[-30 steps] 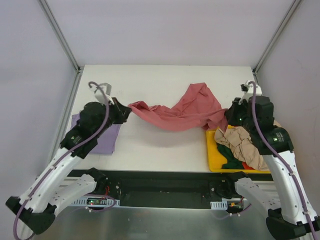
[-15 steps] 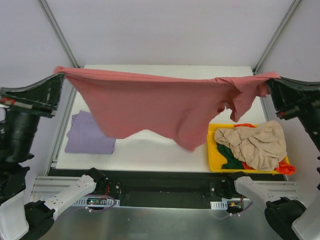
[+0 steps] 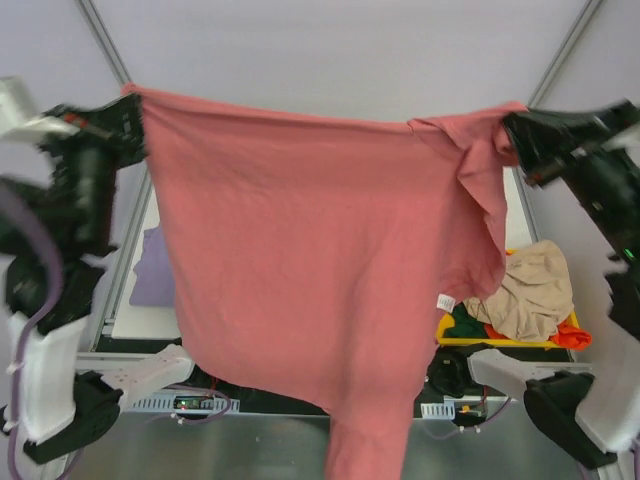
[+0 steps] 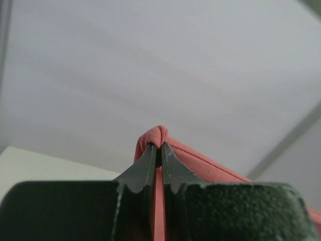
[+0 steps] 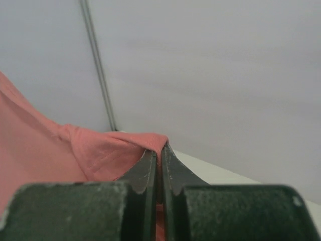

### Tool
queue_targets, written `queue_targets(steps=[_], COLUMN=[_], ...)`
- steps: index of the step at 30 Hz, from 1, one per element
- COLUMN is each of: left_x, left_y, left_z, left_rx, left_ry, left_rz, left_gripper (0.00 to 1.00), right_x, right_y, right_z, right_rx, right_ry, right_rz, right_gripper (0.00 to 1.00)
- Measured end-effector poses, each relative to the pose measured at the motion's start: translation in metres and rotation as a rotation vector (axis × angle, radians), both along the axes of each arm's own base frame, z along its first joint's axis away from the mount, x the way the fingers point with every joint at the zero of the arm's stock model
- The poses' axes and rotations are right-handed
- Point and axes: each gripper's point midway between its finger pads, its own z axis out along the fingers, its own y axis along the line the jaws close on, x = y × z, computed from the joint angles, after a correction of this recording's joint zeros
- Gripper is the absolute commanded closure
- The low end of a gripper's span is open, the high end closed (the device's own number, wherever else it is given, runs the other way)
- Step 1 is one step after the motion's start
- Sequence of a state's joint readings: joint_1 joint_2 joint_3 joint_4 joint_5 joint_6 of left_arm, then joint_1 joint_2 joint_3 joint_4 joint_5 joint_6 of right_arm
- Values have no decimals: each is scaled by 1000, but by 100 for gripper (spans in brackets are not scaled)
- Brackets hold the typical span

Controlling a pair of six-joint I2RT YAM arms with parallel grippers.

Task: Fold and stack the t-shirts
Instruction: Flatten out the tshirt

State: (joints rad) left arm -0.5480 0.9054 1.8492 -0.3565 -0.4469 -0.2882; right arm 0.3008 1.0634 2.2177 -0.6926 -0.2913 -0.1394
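The large dusty pink-red t-shirt (image 3: 310, 260) hangs spread wide high above the table, close to the top camera, its white tag (image 3: 445, 302) at the lower right. My left gripper (image 3: 130, 98) is shut on its upper left corner (image 4: 156, 138). My right gripper (image 3: 508, 118) is shut on its upper right corner (image 5: 150, 140), where a sleeve folds over. A folded lavender-purple t-shirt (image 3: 152, 275) lies on the table at the left, mostly hidden. Beige (image 3: 535, 290), green (image 3: 465, 325) and orange-red (image 3: 570, 335) tees lie piled at the right.
The yellow bin (image 3: 448, 328) holds the pile at the table's right front. The white table (image 3: 135, 318) is mostly hidden behind the hanging shirt. Frame posts (image 3: 105, 40) rise at the back corners.
Both arms have risen and spread further, lifting the pink-red shirt from a bunched drape on the table to a full hanging sheet that now covers most of the top view.
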Motion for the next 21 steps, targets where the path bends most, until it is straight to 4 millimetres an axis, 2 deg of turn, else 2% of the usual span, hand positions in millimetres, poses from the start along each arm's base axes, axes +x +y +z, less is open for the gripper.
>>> queue_targets(steps=[2, 4, 5, 6, 7, 8, 9, 10, 11, 12, 13, 14, 15, 16, 18, 19, 21], left_x=[48, 102, 137, 159, 190, 219, 246, 272, 291, 315, 331, 348, 361, 367, 362, 357, 351], left_y=[-5, -8, -8, -6, -2, 0, 2, 3, 3, 2, 0, -3, -6, -7, -7, -8, -9], left_z=[-21, -56, -84, -105, -138, -173, -209, -246, -276, -319, -348, -384, -418, -445, -492, -501, -503], left_rx=[47, 107, 143, 164, 195, 221, 249, 277, 302, 327, 342, 360, 374, 385, 415, 425, 429], left_ry=[88, 198, 273, 329, 412, 494, 577, 659, 719, 805, 858, 933, 996, 1051, 1167, 1201, 1225], left_rz=[115, 215, 261, 289, 322, 343, 353, 353, 346, 332, 319, 297, 278, 264, 236, 225, 208], left_gripper=[100, 100, 100, 100, 100, 93, 74, 43, 25, 10, 1, 1, 1, 1, 1, 1, 1], right_x=[47, 102, 134, 166, 190, 224, 248, 280, 305, 330, 350, 366, 385, 397, 410, 409, 399], right_y=[7, 15, 20, 23, 26, 30, 33, 36, 40, 41, 43, 44, 45, 46, 44, 42, 36], right_z=[-15, -42, -61, -84, -104, -137, -162, -201, -238, -278, -317, -349, -390, -418, -476, -499, -524], right_rx=[-30, -72, -99, -129, -154, -190, -213, -246, -273, -299, -320, -336, -365, -374, -408, -426, -456], right_ry=[72, 166, 222, 286, 336, 416, 473, 560, 636, 717, 796, 860, 928, 979, 1082, 1132, 1199], right_rz=[-41, -90, -118, -146, -163, -182, -191, -199, -201, -205, -208, -211, -213, -216, -219, -223, -233], right_gripper=[100, 100, 100, 100, 100, 99, 95, 86, 70, 54, 40, 31, 24, 16, 1, 4, 4])
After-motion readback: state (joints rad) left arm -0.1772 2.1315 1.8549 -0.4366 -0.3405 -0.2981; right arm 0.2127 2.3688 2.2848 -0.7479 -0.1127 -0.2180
